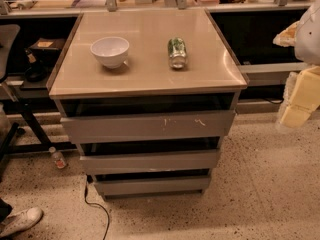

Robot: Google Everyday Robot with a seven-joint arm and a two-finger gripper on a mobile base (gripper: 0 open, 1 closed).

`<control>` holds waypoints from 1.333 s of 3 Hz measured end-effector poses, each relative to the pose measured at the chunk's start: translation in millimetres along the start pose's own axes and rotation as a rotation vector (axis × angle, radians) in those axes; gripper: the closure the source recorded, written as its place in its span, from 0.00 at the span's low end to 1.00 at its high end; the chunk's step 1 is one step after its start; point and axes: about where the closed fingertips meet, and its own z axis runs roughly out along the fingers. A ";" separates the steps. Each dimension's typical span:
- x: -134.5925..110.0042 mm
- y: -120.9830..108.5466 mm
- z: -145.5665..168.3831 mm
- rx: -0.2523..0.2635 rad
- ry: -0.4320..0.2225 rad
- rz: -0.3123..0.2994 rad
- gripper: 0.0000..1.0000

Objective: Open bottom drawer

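A grey cabinet with three handleless drawer fronts is seen from above and in front, standing on a speckled floor (260, 194). The drawer (152, 185) named in the task is the lowest and shortest front, plain and unmarked, set just above the floor; a dark gap is seen between it and the mid-height front (150, 161) above. The tallest front (125, 127), at the top, is marked with small white scratches right of its middle.

On the beige countertop (150, 79) a white bowl (109, 51) is placed upright at the left, and a green drink can (177, 52) is laid on its side near the middle, apart from the bowl. No brand or writing can be read on the can.

The gripper (300, 96) is seen at the right edge as pale yellowish blocks below a white arm section, held beside the cabinet and well apart from the drawer. It is open.

On the floor at the left a small bottle (58, 158) with an unreadable label, a black cable (97, 209) and a white shoe (20, 220) are seen.
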 end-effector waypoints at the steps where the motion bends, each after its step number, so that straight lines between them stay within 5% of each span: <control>1: -0.8 0.1 -0.1 0.004 -0.004 0.001 0.00; 2: 0.9 17.3 31.8 -0.038 -0.031 0.047 0.00; 4: -12.6 84.9 180.8 -0.205 -0.067 0.146 0.00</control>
